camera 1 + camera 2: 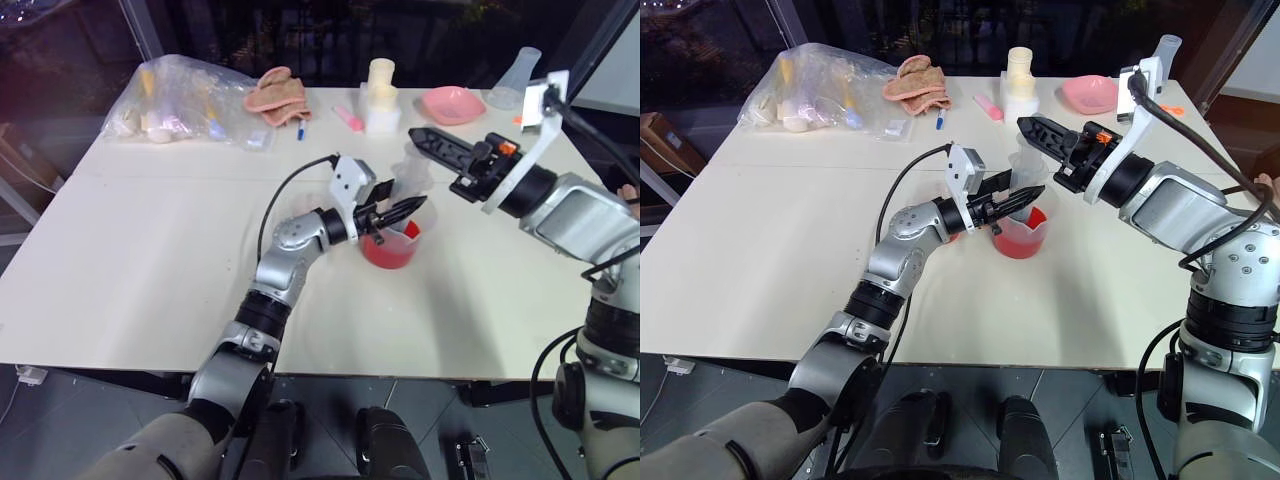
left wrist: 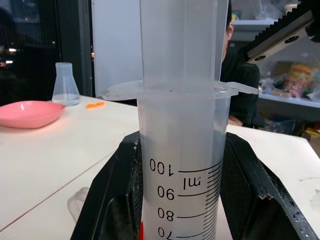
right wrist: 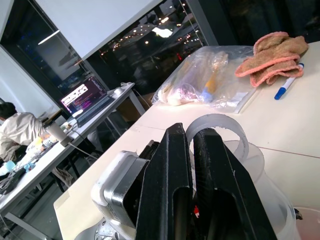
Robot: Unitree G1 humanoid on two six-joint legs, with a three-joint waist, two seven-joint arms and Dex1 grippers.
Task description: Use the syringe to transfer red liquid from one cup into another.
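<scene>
Syringe (image 2: 180, 150): upright over the larger beaker (image 1: 390, 245), barrel clamped in the left gripper's (image 1: 400, 212) jaws; graduations readable in the left wrist view.
Red liquid (image 1: 1020, 238): in the larger beaker, mid-worktop (image 1: 150, 260).
Right gripper (image 1: 432, 143): jaws nearly shut on the rim of the plunger flange (image 3: 215, 131).
Pink bowl (image 1: 452, 103): far edge, well apart from the beaker.
</scene>
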